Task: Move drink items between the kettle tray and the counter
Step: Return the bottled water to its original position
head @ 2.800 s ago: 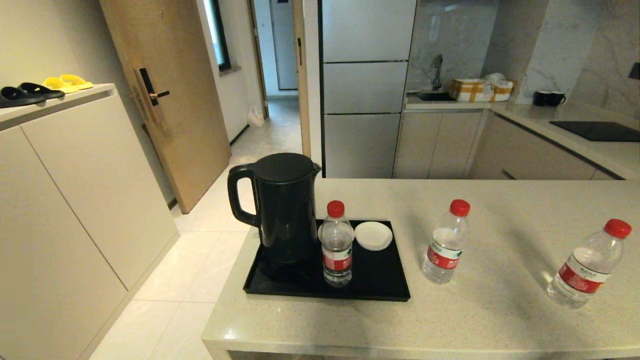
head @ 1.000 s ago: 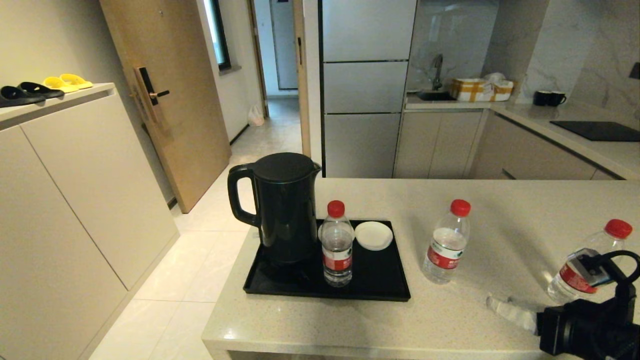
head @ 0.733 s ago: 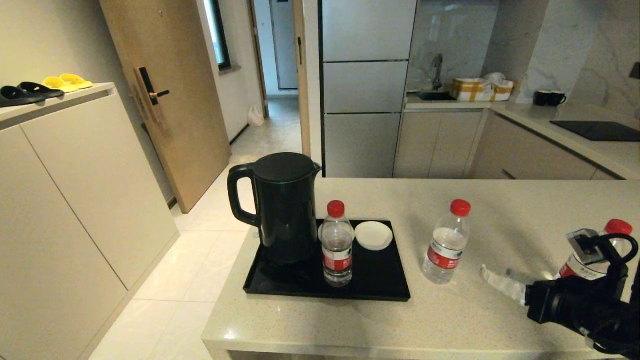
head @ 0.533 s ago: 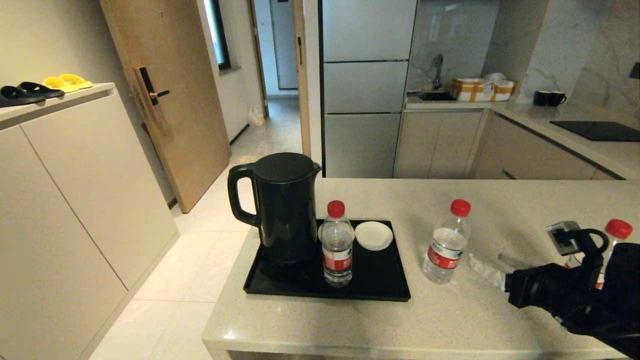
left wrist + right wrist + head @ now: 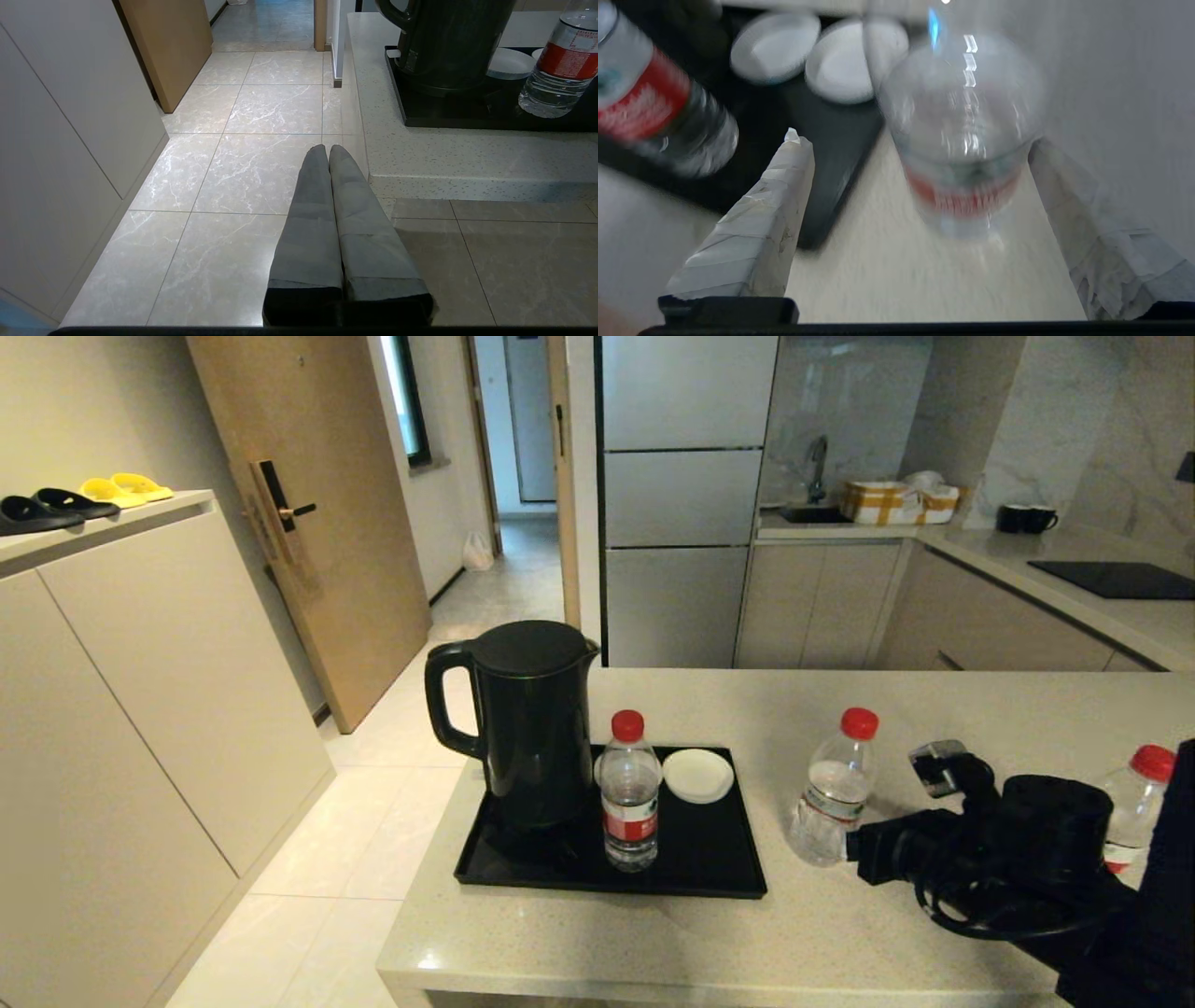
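The black kettle (image 5: 532, 723) and one red-capped bottle (image 5: 629, 793) stand on the black kettle tray (image 5: 709, 868). A second bottle (image 5: 834, 784) stands on the speckled counter (image 5: 653, 943), just right of the tray. My right gripper (image 5: 822, 831) is open, low over the counter. One finger lies on each side of this bottle (image 5: 966, 140), and neither touches it. The third bottle (image 5: 1134, 803) stands at the far right, partly hidden behind my right arm. My left gripper (image 5: 328, 148) is shut and holds nothing; it hangs over the floor beside the counter's edge (image 5: 467, 158).
White saucers (image 5: 697, 775) lie on the tray behind the bottle. A beige cabinet (image 5: 112, 663) bearing slippers stands to the left across a tiled floor gap. A cooktop (image 5: 1116, 579) and black mugs (image 5: 1022, 519) sit on the far kitchen counter.
My right arm came in from the lower right and swept left across the counter. It passed the far-right bottle, and its open fingers now flank the middle bottle.
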Controlling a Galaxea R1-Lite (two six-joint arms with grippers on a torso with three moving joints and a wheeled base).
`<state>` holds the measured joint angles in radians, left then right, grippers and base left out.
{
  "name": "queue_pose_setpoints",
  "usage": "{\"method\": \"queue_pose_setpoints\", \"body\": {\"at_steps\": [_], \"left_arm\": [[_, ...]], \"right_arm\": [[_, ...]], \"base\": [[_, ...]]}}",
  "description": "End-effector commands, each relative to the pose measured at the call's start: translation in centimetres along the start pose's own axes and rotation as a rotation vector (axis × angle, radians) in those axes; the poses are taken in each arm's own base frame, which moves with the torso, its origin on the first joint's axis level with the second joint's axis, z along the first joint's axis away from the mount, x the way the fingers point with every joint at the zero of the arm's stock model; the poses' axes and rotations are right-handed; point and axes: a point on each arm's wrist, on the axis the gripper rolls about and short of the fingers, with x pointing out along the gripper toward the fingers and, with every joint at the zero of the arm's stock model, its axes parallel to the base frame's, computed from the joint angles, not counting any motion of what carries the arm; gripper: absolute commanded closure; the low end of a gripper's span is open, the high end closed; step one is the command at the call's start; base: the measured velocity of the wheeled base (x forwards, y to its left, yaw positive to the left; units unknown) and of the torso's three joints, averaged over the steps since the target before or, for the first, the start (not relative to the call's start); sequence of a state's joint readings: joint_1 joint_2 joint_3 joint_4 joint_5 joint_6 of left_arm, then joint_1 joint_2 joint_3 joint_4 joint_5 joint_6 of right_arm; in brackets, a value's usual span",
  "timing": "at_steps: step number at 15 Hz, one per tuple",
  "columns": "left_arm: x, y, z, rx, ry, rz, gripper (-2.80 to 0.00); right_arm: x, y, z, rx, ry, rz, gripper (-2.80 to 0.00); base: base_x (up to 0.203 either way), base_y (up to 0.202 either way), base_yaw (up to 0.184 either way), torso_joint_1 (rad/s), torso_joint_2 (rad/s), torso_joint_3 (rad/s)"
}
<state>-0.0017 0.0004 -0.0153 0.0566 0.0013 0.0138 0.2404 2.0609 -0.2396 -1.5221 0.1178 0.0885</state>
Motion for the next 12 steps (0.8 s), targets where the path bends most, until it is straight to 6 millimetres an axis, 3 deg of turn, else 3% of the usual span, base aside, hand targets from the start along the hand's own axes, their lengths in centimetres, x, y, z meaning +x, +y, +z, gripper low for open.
{"method": "queue_pose_setpoints", "body": {"at_steps": [1, 6, 7, 8, 12], "left_arm": [[0.0, 0.0, 0.0, 0.0, 0.001, 0.0, 0.0], [0.0, 0.0, 0.0, 0.0, 0.001, 0.0, 0.0], [0.0, 0.0, 0.0, 0.0, 0.001, 0.0, 0.0], [0.0, 0.0, 0.0, 0.0, 0.001, 0.0, 0.0], [0.0, 0.0, 0.0, 0.0, 0.001, 0.0, 0.0]], "right_arm": [[1.6, 0.0, 0.0, -0.005, -0.022, -0.012, -2.8], [3.8, -0.6, 0.8, -0.018, -0.063, -0.044, -2.8], [4.0, -0.8, 0.7, -0.018, -0.045, -0.05, -0.58], [4.0, -1.0, 0.6, -0.023, -0.037, -0.057, 0.0], [3.7, -1.3, 1.0, -0.024, -0.022, -0.067, 0.0]], "base": [[0.0, 0.0, 0.0, 0.0, 0.0, 0.0], [0.0, 0.0, 0.0, 0.0, 0.0, 0.0], [0.0, 0.0, 0.0, 0.0, 0.0, 0.0], [0.0, 0.0, 0.0, 0.0, 0.0, 0.0], [0.0, 0.0, 0.0, 0.0, 0.0, 0.0]]}}
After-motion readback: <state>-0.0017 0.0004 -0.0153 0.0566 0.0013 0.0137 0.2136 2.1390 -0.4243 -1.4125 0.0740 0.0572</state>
